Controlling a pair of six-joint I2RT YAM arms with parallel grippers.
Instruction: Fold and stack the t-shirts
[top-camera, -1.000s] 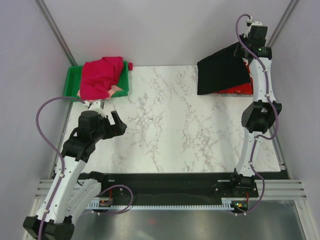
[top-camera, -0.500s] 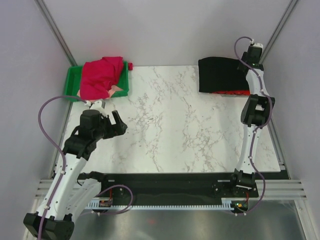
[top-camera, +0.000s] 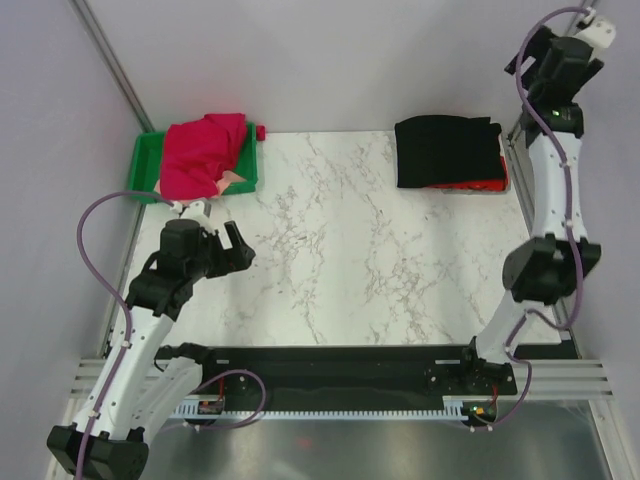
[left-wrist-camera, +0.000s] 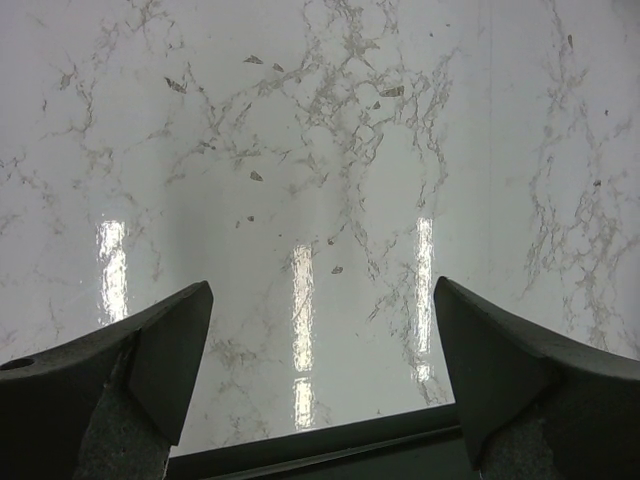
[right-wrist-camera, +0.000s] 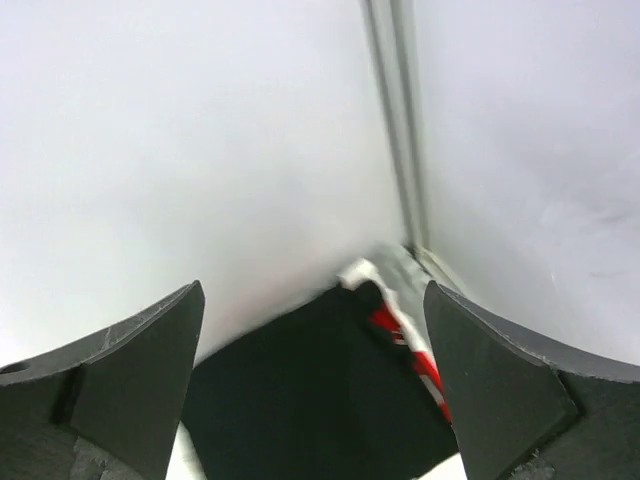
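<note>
A folded black t-shirt (top-camera: 446, 152) lies flat at the table's back right, on top of a red t-shirt (top-camera: 482, 186) that shows only along its front and right edges. My right gripper (top-camera: 530, 55) hangs high above and right of this pile, open and empty. In the right wrist view the black t-shirt (right-wrist-camera: 310, 400) and a red edge (right-wrist-camera: 415, 355) lie far below the open right gripper (right-wrist-camera: 312, 300). A magenta t-shirt (top-camera: 200, 155) sits crumpled in the green bin (top-camera: 145, 160), over a peach one (top-camera: 232, 178). My left gripper (top-camera: 218, 232) hovers open over bare marble in front of the bin, empty (left-wrist-camera: 320, 300).
The marble table (top-camera: 350, 260) runs between the bin at back left and the pile at back right. Grey walls and slanted metal posts (top-camera: 110, 65) close in the back and sides. A black rail (top-camera: 330, 365) crosses the near edge by the arm bases.
The right gripper opened and let go of the black t-shirt, which dropped flat onto the red one. The right arm then rose up and away to the right. The left arm stayed put.
</note>
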